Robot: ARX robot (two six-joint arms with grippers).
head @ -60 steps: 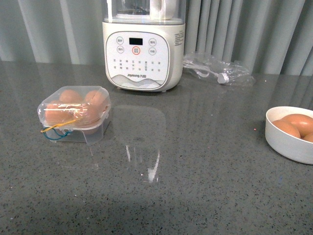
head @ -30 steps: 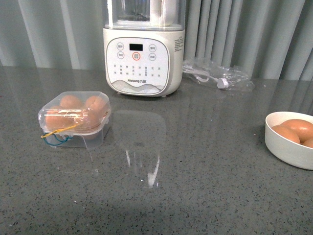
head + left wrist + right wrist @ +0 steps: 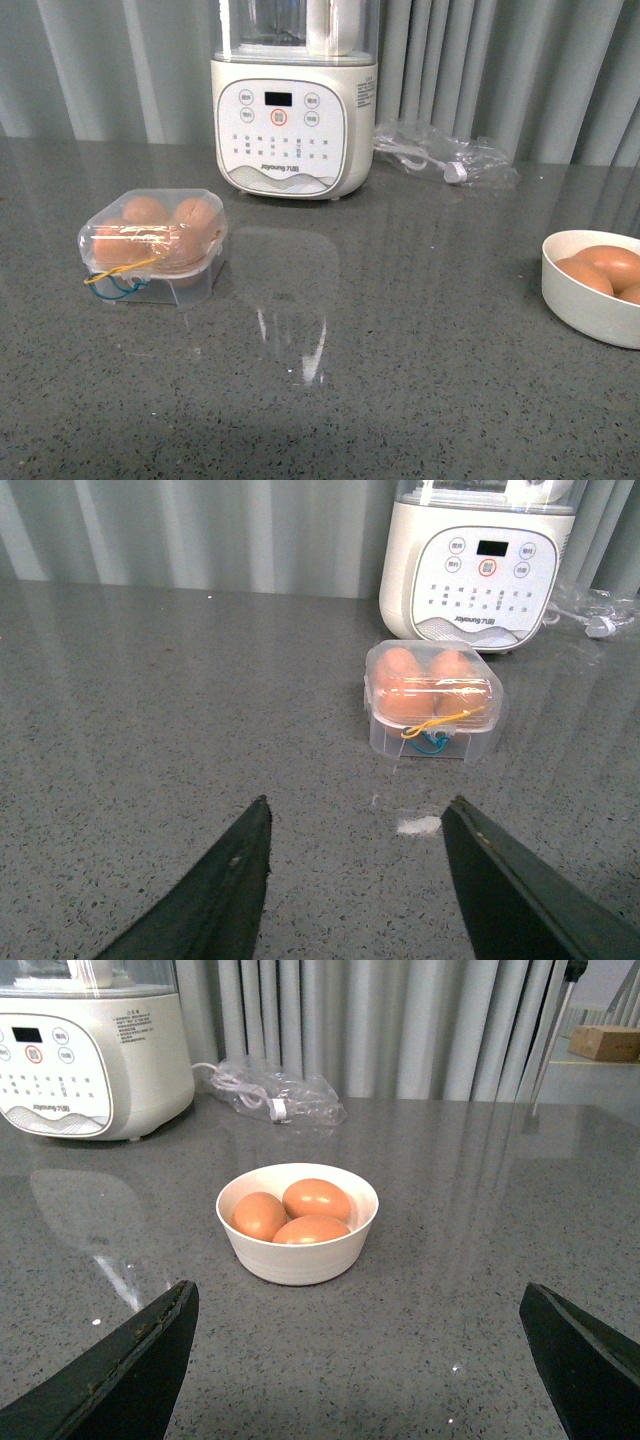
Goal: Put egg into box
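Egg supply: three brown eggs sit in a white bowl (image 3: 297, 1222) at the table's right side, none yet singled out. At the left stands the box (image 3: 152, 246), lid closed, banded, eggs visible inside. Left fingers (image 3: 355, 880) partly open, empty, facing the box. Right fingers (image 3: 360, 1360) spread wide, empty, facing the bowl. Judgement: opening stage, nothing grasped. Next move calls for unbanding and opening the lid, then a gentle pick of one egg (image 3: 316, 1199).

Box (image 3: 152, 245) left with eggs inside, blender (image 3: 293, 100) behind, bowl (image 3: 590, 290) right
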